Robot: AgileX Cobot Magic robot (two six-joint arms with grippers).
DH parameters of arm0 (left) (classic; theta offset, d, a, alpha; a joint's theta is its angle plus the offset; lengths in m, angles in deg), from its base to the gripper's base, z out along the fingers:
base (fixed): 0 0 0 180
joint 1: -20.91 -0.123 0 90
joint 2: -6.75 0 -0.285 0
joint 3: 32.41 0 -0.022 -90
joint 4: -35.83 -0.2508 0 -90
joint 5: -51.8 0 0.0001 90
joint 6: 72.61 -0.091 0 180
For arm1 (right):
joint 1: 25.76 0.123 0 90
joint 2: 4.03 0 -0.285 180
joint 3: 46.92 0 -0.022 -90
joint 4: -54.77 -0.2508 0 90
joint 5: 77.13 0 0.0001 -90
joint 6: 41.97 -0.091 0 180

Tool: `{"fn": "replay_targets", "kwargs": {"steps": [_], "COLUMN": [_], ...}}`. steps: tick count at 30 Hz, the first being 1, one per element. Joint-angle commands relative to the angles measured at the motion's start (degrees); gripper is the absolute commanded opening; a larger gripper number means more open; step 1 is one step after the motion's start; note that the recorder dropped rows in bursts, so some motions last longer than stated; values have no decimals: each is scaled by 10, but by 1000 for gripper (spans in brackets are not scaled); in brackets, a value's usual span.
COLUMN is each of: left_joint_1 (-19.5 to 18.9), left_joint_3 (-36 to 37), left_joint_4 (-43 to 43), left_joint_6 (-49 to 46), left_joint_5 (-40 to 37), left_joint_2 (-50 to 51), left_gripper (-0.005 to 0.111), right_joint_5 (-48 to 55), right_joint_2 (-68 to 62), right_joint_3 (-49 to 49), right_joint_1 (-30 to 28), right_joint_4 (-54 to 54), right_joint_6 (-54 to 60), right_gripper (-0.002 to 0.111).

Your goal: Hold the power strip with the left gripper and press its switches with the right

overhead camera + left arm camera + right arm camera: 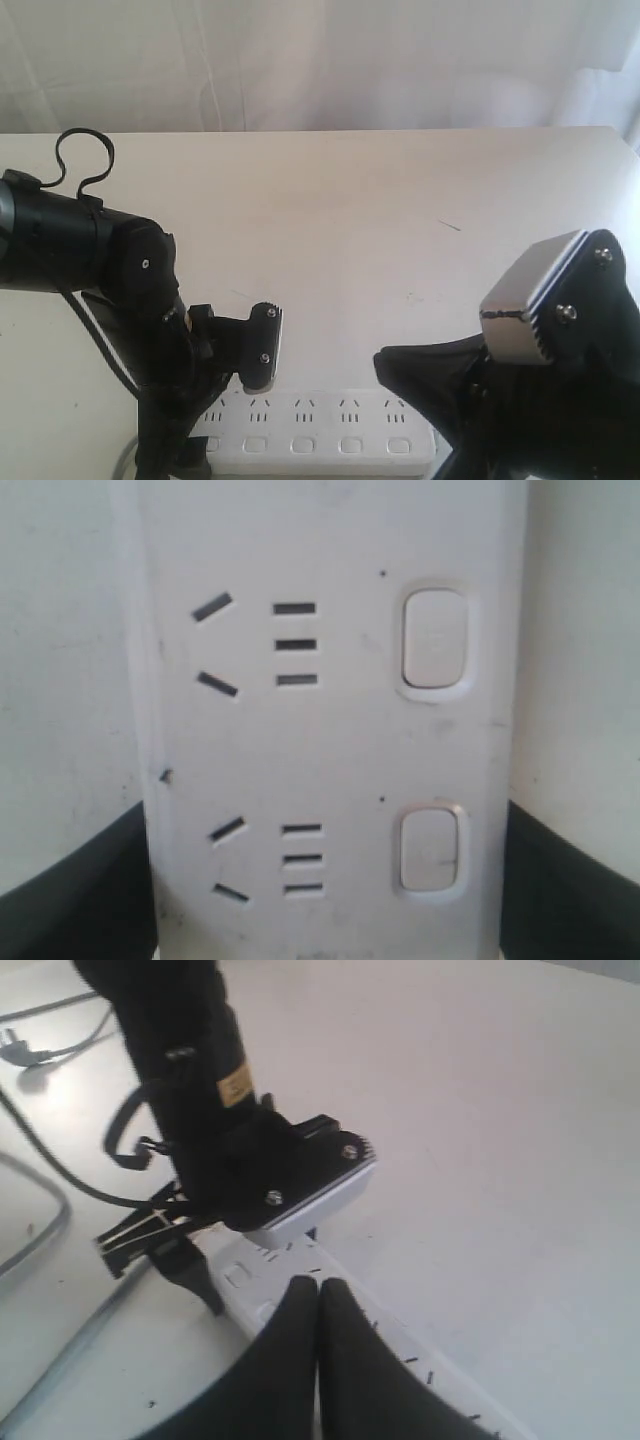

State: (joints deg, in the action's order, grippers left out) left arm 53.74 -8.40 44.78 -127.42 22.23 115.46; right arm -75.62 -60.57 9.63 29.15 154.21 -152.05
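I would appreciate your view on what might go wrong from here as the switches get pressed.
The left gripper holds the power strip near one end only, so a press further along might pivot it. The right gripper, tips shut, seems lined up over the sockets rather than the switches along the edge, so it may miss. The grippers are also close and might collide.

Exterior view high over tabletop (pixel 400 200), left wrist view close, straight down on strip (pixel 330 740) inside left pincer (pixel 330 900), right wrist view oblique past right pincer (pixel 318 1290), strip shared by all.
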Motion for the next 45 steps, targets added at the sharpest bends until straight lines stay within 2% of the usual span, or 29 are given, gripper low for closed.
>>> {"fn": "replay_targets", "kwargs": {"steps": [1,4,7,9,12,14,15,24,31,40,42,45], "left_joint_1": [-1,-1,-1,-1,-1,-1,-1,-1,-1,-1,-1,-1], "left_joint_3": [14,11,11,11,11,11,11,-3,-55,-87,-91,-91], "left_joint_4": [-43,-43,-43,-43,-43,-43,-44,-48,-48,-49,-56,-61], "left_joint_6": [12,21,25,39,72,87,87,104,130,156,173,194], "left_joint_5": [8,-17,-35,-39,-41,-47,-53,-105,-176,-211,-216,-216], "left_joint_2": [19,19,19,19,19,19,19,-14,-90,-190,-214,-259], "left_gripper": [0,2,19,41,81,94,97,97,97,97,94,83], "right_joint_5": [39,45,61,70,72,72,72,72,74,78,96,150], "right_joint_2": [-1,-1,-1,-1,-1,-1,-1,-1,-1,-1,-1,-1], "right_joint_3": [17,21,21,21,21,21,21,21,21,21,21,21], "right_joint_1": [0,0,0,0,0,0,0,0,0,0,0,0], "right_joint_4": [5,5,5,5,5,5,5,5,5,5,5,5], "right_joint_6": [4,4,4,4,4,4,4,4,4,4,4,4], "right_gripper": [0,0,0,0,0,0,0,0,0,0,0,0]}}
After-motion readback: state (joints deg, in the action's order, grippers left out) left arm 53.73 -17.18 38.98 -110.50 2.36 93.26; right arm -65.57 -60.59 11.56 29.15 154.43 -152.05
